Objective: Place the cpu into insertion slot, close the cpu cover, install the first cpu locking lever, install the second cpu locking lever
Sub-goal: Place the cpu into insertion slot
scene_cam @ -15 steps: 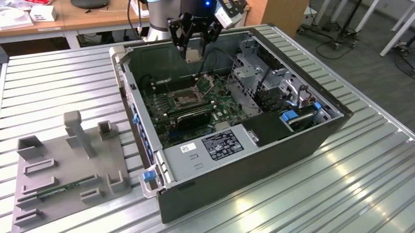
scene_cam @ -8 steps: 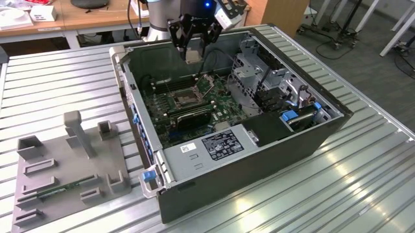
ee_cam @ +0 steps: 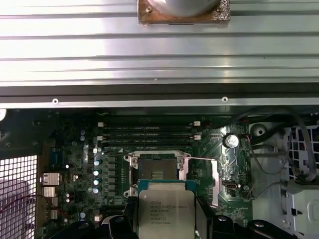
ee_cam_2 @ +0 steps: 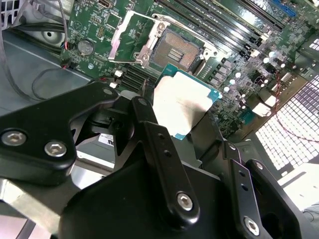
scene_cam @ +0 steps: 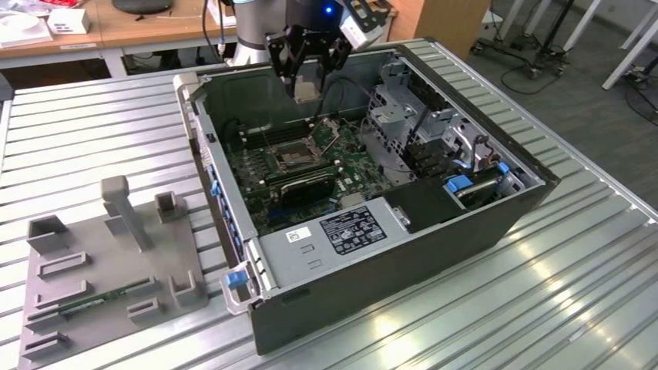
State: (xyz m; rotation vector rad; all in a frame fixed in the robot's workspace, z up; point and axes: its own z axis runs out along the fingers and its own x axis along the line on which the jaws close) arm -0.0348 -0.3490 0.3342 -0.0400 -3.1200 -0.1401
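Note:
My gripper (scene_cam: 307, 81) hangs over the far end of the open computer case (scene_cam: 494, 223), shut on the cpu (scene_cam: 307, 94). In both wrist views the cpu (ee_cam_2: 185, 102) (ee_cam: 167, 213) is a silver square on a green edge, pinched between the black fingers (ee_cam_2: 157, 144) above the board. The insertion slot (scene_cam: 296, 158) (ee_cam_2: 175, 52) (ee_cam: 158, 172) lies bare, its dark centre showing, a little ahead of the chip. The cpu cover (ee_cam_2: 130, 36) (scene_cam: 327, 136) stands swung up beside the slot. A thin metal lever (ee_cam_2: 185, 26) runs along the slot's edge.
Long black memory slots (ee_cam: 147, 130) lie beside the socket on the green board (scene_cam: 355, 166). A drive cage (scene_cam: 411, 123) and loose cables rise at the exterior view's right of the socket. A grey fixture block (scene_cam: 113, 254) sits on the ribbed metal table (scene_cam: 575, 293).

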